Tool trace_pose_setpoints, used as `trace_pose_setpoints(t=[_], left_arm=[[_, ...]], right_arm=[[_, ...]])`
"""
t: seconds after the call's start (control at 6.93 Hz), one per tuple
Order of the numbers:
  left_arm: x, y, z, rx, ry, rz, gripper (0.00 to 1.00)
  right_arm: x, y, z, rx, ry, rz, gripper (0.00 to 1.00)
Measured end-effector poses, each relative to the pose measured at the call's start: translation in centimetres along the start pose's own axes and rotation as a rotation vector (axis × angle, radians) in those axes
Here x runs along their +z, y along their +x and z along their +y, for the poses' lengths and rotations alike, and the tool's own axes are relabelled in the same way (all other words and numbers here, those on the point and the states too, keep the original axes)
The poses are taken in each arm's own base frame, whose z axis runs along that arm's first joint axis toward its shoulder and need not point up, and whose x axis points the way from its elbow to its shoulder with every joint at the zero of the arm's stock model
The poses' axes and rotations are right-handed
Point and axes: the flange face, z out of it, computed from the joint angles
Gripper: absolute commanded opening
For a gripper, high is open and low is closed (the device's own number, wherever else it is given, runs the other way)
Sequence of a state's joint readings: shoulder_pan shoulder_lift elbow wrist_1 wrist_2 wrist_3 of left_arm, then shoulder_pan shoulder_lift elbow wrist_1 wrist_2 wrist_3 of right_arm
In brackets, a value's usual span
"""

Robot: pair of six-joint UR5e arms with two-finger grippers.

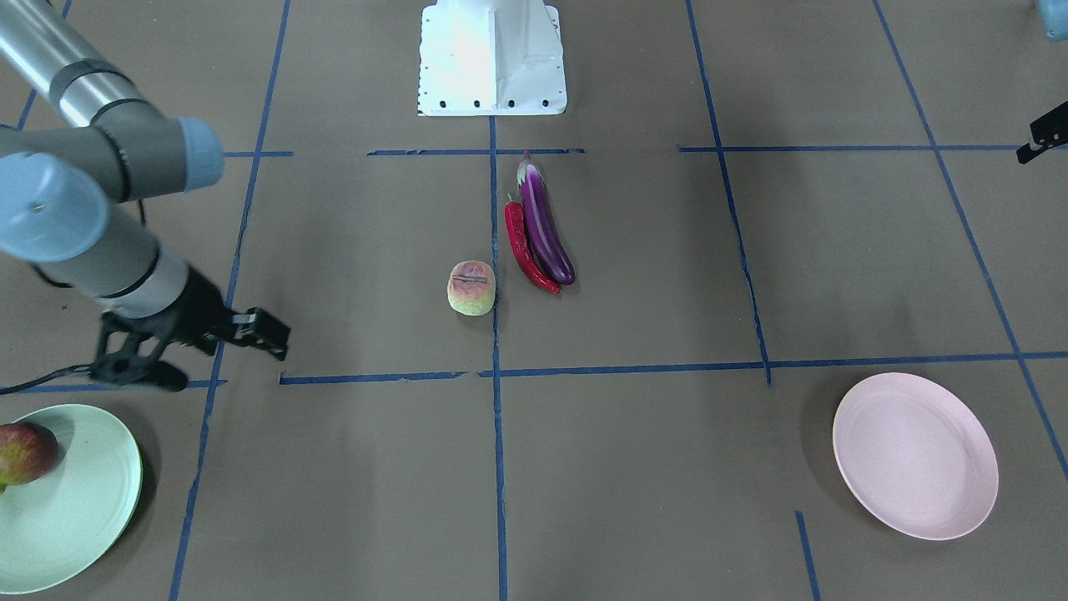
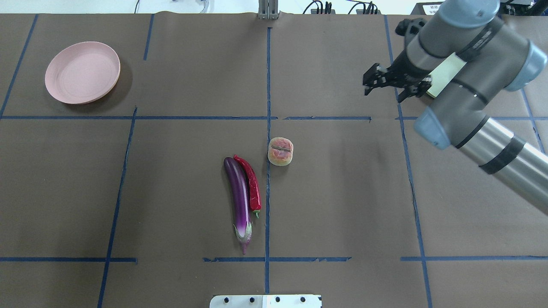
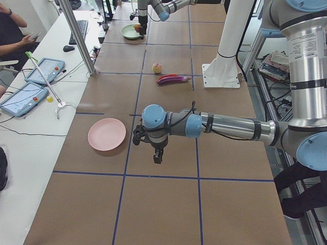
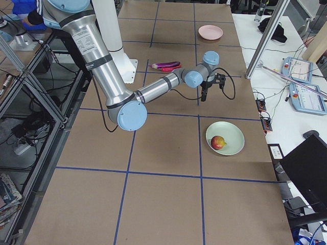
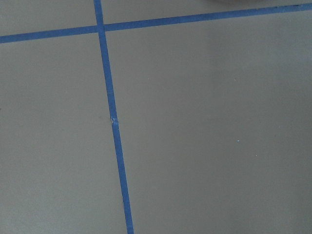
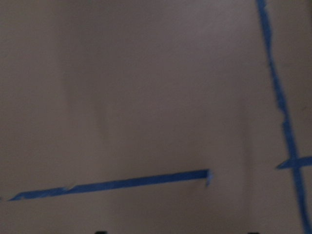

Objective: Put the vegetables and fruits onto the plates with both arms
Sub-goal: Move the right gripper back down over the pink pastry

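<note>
right gripper spread, empty | left gripper: empty, cannot tell if spread | red-yellow fruit on green plate (fruit unseen overhead)

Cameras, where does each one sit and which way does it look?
Front-facing: across the table, facing the white base; right hand at its left.
Overhead: behind the base, looking down; right hand shows.
Exterior left: table's end, left hand near.
Exterior right: opposite end, right hand near.
Left wrist: straight down at tape; no hand.
Right wrist: blurry tape; no hand clear.
Front-facing and overhead share the eggplant.
</note>
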State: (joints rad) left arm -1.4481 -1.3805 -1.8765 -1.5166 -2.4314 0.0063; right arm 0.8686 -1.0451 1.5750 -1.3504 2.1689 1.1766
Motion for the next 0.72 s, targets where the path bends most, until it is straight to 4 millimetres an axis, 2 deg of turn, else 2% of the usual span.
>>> trace_pose_setpoints(t=[0.14, 0.29, 0.43, 0.72], left_arm=[[-0.1, 0.1, 0.0, 0.002, 0.003, 0.000, 1.00], [-0.3, 0.3, 0.0, 0.006, 0.006, 0.001, 1.00], [-0.4, 0.4, -0.1, 0.007, 0.008, 0.001, 1.00], [-0.5, 0.5, -0.1, 0.009, 0.010, 0.001, 1.00]], right_arm=[[1.3, -5.3, 4.8, 0.053, 0.015, -0.023, 1.00], [2.6, -9.1, 8.8, 0.071, 0.041, -0.034, 1.00], [3.8, -11.4, 11.3, 0.064, 0.080, -0.032, 1.00], [5.1, -14.7, 13.5, 0.048, 0.120, -0.008, 1.00]])
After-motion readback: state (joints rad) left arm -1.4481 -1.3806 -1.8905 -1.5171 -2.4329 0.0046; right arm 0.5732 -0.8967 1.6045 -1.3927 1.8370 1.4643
